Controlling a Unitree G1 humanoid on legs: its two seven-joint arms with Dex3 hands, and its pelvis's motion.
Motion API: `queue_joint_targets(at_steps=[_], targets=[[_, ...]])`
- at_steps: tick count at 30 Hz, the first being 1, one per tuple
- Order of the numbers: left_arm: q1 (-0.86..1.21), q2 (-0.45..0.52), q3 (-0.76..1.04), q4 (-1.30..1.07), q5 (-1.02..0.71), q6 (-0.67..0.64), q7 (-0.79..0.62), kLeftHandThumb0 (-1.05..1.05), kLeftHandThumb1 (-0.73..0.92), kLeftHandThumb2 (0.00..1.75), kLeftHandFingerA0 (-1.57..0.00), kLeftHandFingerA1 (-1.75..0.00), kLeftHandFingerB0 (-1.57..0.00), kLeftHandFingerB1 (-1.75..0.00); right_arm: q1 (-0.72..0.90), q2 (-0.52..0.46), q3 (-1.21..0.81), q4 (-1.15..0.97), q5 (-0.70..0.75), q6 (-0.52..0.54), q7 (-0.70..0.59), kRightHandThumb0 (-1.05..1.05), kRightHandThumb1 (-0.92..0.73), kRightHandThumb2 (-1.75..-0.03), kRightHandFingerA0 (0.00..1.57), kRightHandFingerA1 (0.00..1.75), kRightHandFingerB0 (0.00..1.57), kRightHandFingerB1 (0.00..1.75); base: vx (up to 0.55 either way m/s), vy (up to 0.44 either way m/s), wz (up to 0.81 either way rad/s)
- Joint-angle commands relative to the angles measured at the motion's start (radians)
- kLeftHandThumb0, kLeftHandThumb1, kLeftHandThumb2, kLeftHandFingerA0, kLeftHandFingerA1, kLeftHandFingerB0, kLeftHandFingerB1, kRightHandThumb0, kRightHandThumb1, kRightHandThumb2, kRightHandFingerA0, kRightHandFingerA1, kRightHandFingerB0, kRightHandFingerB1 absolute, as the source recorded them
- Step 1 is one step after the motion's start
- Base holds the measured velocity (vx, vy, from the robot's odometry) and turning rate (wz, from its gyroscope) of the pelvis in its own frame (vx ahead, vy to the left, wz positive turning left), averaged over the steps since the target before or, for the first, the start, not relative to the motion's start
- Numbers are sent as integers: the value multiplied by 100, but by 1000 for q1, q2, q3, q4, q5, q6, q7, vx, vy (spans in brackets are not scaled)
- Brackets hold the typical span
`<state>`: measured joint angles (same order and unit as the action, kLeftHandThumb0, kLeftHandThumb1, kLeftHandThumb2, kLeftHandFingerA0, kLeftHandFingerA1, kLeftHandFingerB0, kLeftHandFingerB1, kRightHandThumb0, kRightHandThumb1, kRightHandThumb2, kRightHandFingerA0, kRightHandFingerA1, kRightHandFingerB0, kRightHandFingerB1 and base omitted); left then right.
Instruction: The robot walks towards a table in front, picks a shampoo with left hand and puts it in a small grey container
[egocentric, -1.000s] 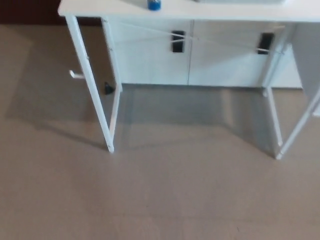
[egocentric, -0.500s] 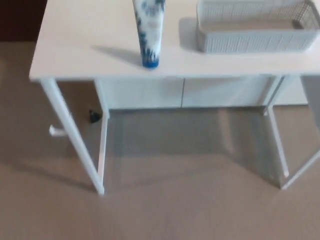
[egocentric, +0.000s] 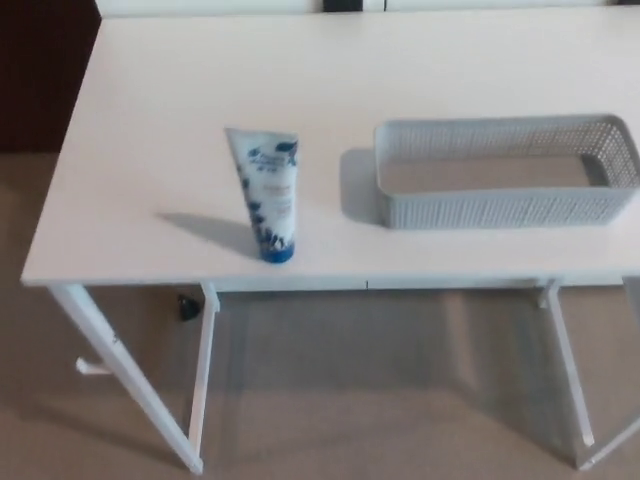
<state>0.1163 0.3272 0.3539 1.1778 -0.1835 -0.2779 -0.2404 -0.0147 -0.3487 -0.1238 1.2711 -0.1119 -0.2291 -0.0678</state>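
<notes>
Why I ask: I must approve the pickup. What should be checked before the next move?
1. Shampoo tube standing upright, cap down, on the white table: ok.
2. Grey basket empty, opening up: ok.
3. Clear gap between tube and basket: ok.
4. Left hand visible for the grasp: not ok, it does not show.
5. Robot near enough to reach the tube: cannot tell.

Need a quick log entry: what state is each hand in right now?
Left hand: not in view, so it cannot be told.
Right hand: not in view either.
</notes>
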Motion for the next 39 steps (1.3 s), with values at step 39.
queue_joint_targets(at_steps=[39], targets=[[40,33,-98,-16,76,-101,50,-18,41,88,-33,-59,-10,-48,-75,24,30,59,-11,70,-25,-34,-63,-58,79,52,56,41,73,6,-1]])
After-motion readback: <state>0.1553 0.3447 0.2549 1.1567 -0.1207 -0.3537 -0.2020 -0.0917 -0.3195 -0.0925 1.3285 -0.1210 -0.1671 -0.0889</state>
